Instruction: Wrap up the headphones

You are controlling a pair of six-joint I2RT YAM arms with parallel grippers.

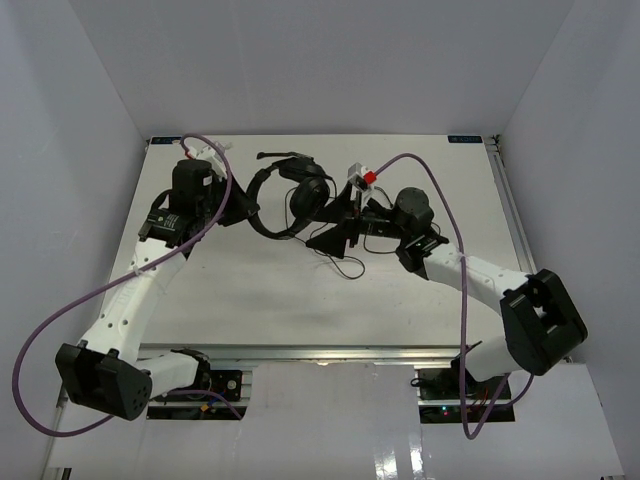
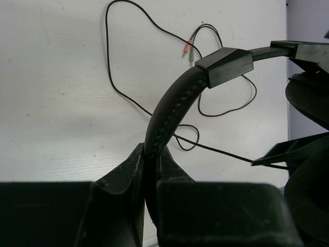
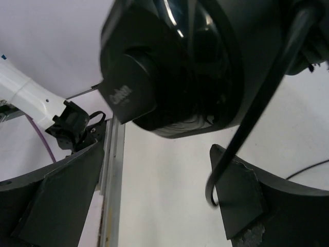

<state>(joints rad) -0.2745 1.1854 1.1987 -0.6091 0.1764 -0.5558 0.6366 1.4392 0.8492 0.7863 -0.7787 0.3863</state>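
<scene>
While my left pincer [image 1: 240, 205] is clenched on the headphones [image 1: 290, 195], my right pincer [image 1: 335, 222] stands fully released and grips nothing.

Left wrist view: both fingers [image 2: 121, 190] are pressed flat against the stitched headband [image 2: 175, 108], one on each side. The band arches up and right from the left pincer [image 2: 149, 175] to a boxy slider block [image 2: 226, 64].

Top view: headphones sit over the far-middle of the table [image 1: 300, 300], between my two pincers. The headband is on the left side, the earcups toward the right one.

Right wrist view: one round earcup [image 3: 169, 67] fills the frame above the gap of the right pincer [image 3: 154, 190]. Fingers [image 3: 67, 190] are spread wide either side. Can't tell whether either finger touches the cup. A blurred black cord [image 3: 257, 113] runs down across the right-hand finger.

Cord [image 2: 107, 41] lies loose in loops on the table [image 2: 51, 103] beneath the band, unwrapped. Its pink and green plugs [image 2: 187, 49] lie on the surface near the slider block. In the top view a cord loop [image 1: 345, 270] shows just nearer than the right pincer.
</scene>
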